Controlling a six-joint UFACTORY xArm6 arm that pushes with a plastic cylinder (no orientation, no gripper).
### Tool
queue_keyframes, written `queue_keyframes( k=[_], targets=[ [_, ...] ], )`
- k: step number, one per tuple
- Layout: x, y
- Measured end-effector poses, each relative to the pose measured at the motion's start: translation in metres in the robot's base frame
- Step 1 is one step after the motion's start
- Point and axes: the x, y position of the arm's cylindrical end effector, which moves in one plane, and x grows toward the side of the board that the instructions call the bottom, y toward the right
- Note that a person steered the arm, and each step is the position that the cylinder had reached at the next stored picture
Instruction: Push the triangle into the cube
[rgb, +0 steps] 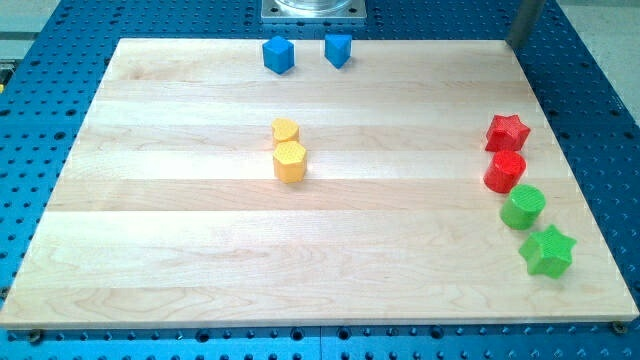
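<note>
My tip (513, 42) sat at the view's top right, where the grey rod came in from the upper edge and ended just past the board's (180, 240) corner, over the blue perforated table (600, 120); it was a bare rod with nothing to open or shut, and it touched and held nothing; how exactly the end met the surface could not be told.

Well apart from my tip, toward nine o'clock along the board's top edge, stood the blue triangle (338, 49); just beside it, again at nine o'clock, stood the blue cube (279, 54), with a narrow strip of bare wood between the two, so they were near but not touching; directly above that pair, at twelve o'clock, the grey metal base (314, 10) showed at the view's upper edge.

From my tip toward six o'clock, a column of four blocks ran down the board's right side: a red star (507, 131), a red round block (505, 171) touching it below, a green round block (523, 207), and a green star (547, 250) lowest and nearest the right edge.

Toward eight o'clock from my tip, near the board's middle, a yellow block (285, 131) of unclear shape stood touching a yellow hexagon (290, 160) just below it.
</note>
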Motion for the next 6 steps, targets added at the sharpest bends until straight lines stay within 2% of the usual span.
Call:
queue_keyframes(
  k=[3, 5, 6],
  targets=[
    [0.005, -0.209],
    [0.046, -0.306],
    [0.104, -0.357]
  ],
)
